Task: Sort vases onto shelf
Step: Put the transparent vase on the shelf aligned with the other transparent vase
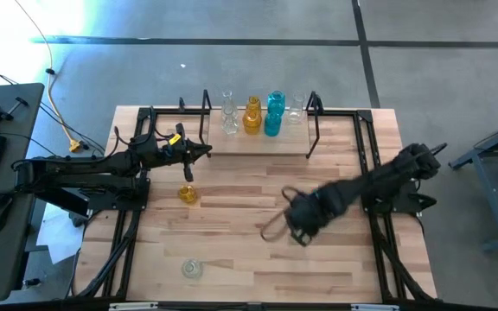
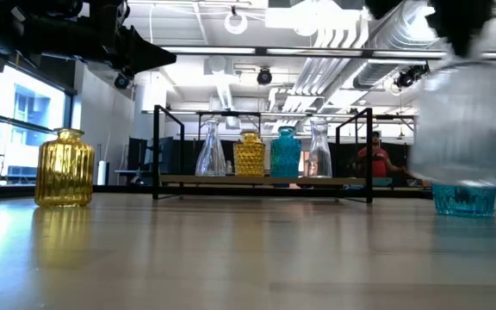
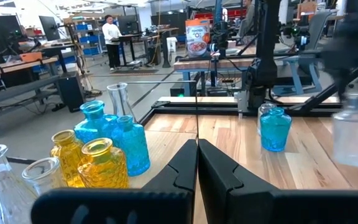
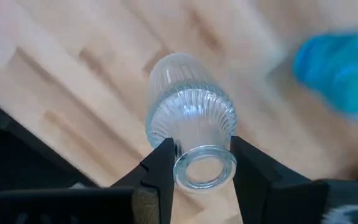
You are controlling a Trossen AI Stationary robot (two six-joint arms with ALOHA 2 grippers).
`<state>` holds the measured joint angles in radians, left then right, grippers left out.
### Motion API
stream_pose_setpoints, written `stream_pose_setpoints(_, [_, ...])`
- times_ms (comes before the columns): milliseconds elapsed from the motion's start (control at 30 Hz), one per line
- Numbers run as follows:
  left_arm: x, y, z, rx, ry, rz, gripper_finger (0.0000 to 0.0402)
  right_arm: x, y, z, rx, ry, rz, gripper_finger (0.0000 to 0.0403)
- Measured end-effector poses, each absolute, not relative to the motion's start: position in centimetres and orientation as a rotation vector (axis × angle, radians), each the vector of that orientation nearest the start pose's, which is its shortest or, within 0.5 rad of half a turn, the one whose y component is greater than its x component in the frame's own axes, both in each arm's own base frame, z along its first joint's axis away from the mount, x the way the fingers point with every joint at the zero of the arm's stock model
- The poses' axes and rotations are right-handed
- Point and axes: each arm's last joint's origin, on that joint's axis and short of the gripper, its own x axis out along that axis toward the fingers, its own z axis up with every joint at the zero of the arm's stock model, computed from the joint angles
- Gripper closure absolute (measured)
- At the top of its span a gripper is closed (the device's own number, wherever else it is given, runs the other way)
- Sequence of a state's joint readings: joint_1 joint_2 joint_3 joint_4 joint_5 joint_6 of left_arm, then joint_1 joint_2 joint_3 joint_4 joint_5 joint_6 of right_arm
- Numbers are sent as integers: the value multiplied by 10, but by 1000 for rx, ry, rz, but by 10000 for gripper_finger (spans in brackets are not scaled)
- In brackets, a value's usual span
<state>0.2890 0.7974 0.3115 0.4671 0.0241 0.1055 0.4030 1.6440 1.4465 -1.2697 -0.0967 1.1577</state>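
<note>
The right tool [image 4: 197,163] was clamped on the neck of a clear ribbed vase [image 4: 188,112], held above the worktop [image 1: 232,250] near a teal vase [image 4: 344,71]. The left tool [image 3: 197,163], its fingers pressed together, hung near the shelf [image 1: 258,138], where clear, amber and teal vases [image 1: 262,115] stood in a cluster. An amber vase [image 1: 188,194] and a clear vase [image 1: 193,269] stood apart on the worktop. In the room behind, a printed box [image 3: 197,38] sat on a table; its writing could not be read.
</note>
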Motion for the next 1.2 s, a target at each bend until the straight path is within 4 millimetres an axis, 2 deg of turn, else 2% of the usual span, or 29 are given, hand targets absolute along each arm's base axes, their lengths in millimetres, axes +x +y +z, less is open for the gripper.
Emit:
stream_pose_setpoints(100, [170,50,229,102,32,264,397,288,86,300,679,1462,-438,300])
stream_pose_setpoints(233, [170,50,229,103,32,264,397,294,36,338,588,1376,-457,300])
stream_pose_setpoints(367, [170,50,229,103,31,263,397,288,-23,369,518,1320,-505,300])
stream_pose_setpoints(500, [170,50,229,104,31,263,397,274,-90,382,472,1274,-544,300])
stream_pose_setpoints(667, [170,50,229,104,31,264,397,266,-156,368,421,1346,-547,300])
stream_pose_setpoints(833, [170,50,230,105,28,264,397,271,-197,345,394,1420,-515,300])
stream_pose_setpoints(1000, [170,50,230,106,26,265,397,281,-218,326,356,1463,-487,300])
stream_pose_setpoints(1200, [170,50,230,106,27,265,397,290,-226,312,316,1492,-504,300])
